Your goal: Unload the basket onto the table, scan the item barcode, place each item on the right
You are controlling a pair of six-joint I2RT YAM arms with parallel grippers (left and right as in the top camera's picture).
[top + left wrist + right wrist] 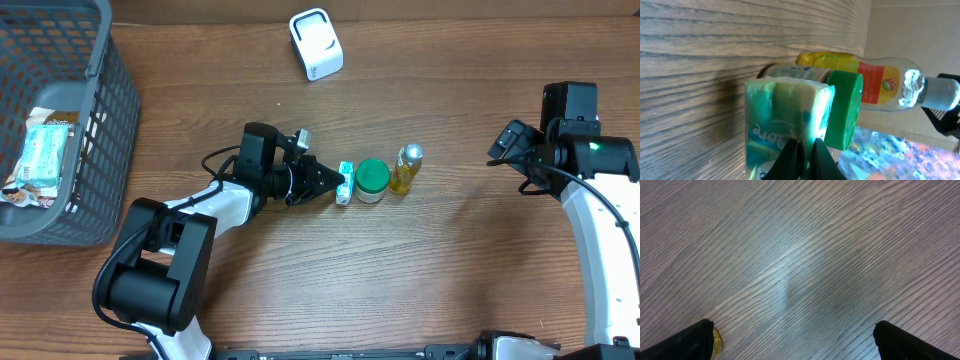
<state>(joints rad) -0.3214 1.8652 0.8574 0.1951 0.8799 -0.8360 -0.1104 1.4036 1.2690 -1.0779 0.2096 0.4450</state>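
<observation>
Surface: wood-grain table [800, 255], grain running diagonally, pale glare patch near centre.
Right gripper [795, 347]: jaws spread wide.
Fingertips [690, 342]: black, one in each bottom corner.
Yellow sliver [716, 340]: visible past left-hand fingertip's inner edge; identity unclear.

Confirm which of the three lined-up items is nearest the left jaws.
The teal tissue pack at the row's end; green-lidded jar and yellow bottle sit beyond it.

We're seeing a matte wood-grain table [450, 280], glossy clear plastic bottle [405, 172], shiny crinkly-wrapped tissue pack [345, 183], grey plastic basket [112, 120].
</observation>
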